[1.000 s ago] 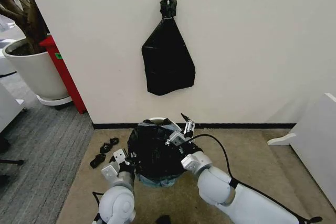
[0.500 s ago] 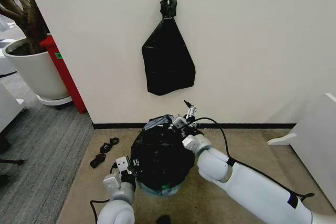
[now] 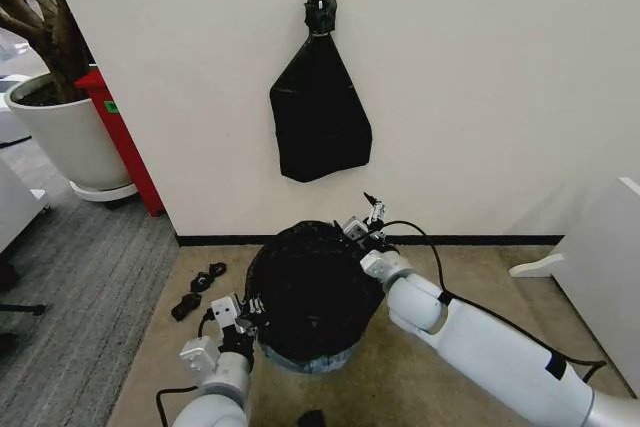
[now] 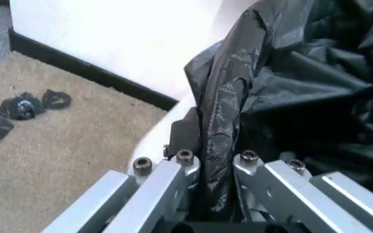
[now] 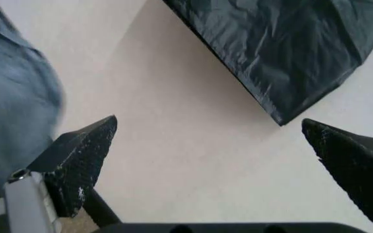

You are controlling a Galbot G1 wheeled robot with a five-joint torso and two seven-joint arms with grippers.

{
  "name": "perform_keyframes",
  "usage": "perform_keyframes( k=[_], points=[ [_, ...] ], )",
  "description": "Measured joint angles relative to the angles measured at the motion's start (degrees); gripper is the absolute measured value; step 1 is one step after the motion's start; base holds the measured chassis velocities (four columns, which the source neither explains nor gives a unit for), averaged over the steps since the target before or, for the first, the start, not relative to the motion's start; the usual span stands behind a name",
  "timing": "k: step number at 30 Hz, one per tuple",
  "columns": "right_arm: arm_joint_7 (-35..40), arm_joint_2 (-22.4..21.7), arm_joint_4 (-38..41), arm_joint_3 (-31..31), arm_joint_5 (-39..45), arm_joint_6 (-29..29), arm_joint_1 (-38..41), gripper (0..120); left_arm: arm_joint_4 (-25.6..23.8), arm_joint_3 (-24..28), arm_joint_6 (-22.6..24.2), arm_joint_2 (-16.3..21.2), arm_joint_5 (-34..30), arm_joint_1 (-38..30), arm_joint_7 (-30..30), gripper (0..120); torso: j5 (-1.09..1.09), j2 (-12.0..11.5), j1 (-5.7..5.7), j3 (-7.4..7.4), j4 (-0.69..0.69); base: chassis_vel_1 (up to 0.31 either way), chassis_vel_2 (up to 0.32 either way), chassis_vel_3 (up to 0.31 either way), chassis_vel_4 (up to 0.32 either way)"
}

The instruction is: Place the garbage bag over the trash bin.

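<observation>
Since a second ago our right gripper point(image 3: 372, 215) has reached to the bin's far side by the wall, and the bag point(image 3: 310, 287) now drapes over the bin point(image 3: 305, 359). From the head, open carpet point(image 3: 480, 297) lies right. Our left gripper point(image 4: 215, 162) is clenched on the bag's edge beside the rim. Our right gripper's fingers point(image 5: 83, 160) are spread, grasping nothing.

The tan carpet point(image 3: 470, 347) bears the bagged trash bin point(image 3: 305, 359) and 3 black scraps point(image 3: 200, 287).

A knotted black bag bundle point(image 3: 320, 112) hung on the wall; a potted tree point(image 3: 55, 117) stood beside a red stand point(image 3: 122, 137).
</observation>
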Motion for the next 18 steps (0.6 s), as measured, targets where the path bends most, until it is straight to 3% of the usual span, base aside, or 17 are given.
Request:
perform_keyframes(
  k=[1, 2, 7, 18],
  points=[
    [-0.01, 0.06, -0.90, -0.41, 0.24, 0.13, 0.54, 100, -0.62, -0.05, -0.01, -0.01, 0.12, 0.29, 0.08, 1, -0.01, 0.00, 0.00, 0.00, 0.02, 0.000, 0.000, 0.000, 0.000],
    [0.01, 0.17, -2.11, -1.07, 0.57, 0.36, 1.01, 100, -1.36, -0.03, -0.03, -0.07, 0.13, 0.55, 0.36, 1, 0.00, 0.00, 0.00, 0.01, -0.05, 0.000, 0.000, 0.000, 0.000],
    [0.16, 1.02, -4.24, -2.21, 0.71, 0.94, 1.72, 100, -1.99, -0.12, -0.04, -0.16, 0.15, 0.70, 0.43, 1, 0.03, 0.00, 0.00, 0.01, -0.01, 0.000, 0.000, 0.000, 0.000],
    [0.41, 1.20, -1.98, -2.16, 1.29, 0.50, 1.83, 100, 0.96, -0.26, -0.38, 0.10, -0.42, -0.64, 0.44, 1, -0.01, 0.00, 0.00, 0.00, -0.01, 0.000, 0.000, 0.000, 0.000]
  ],
)
